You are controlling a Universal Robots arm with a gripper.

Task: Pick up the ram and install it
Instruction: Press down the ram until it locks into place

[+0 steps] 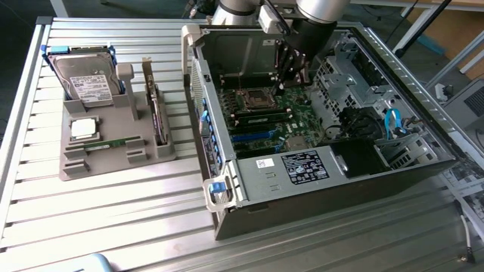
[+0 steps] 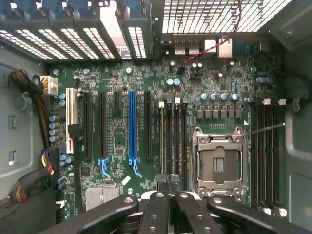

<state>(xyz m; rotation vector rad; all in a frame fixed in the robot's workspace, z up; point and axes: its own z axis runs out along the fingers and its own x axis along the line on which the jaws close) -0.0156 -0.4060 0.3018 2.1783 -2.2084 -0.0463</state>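
Ram-fitting pincer [image 1: 286, 84] [image 2: 168, 181] is clenched, and I see nothing green between its black fingertips. It hangs inside the open black-and-silver computer case [image 1: 302, 195], just over the green motherboard [image 2: 117, 97], with the empty silver processor socket [image 2: 218, 163] close beside it. The ram [image 1: 110, 143], a long thin green circuit-board stick, lies well apart from the pincer, outside the case, in the grey plastic parts tray [image 1: 113, 165].
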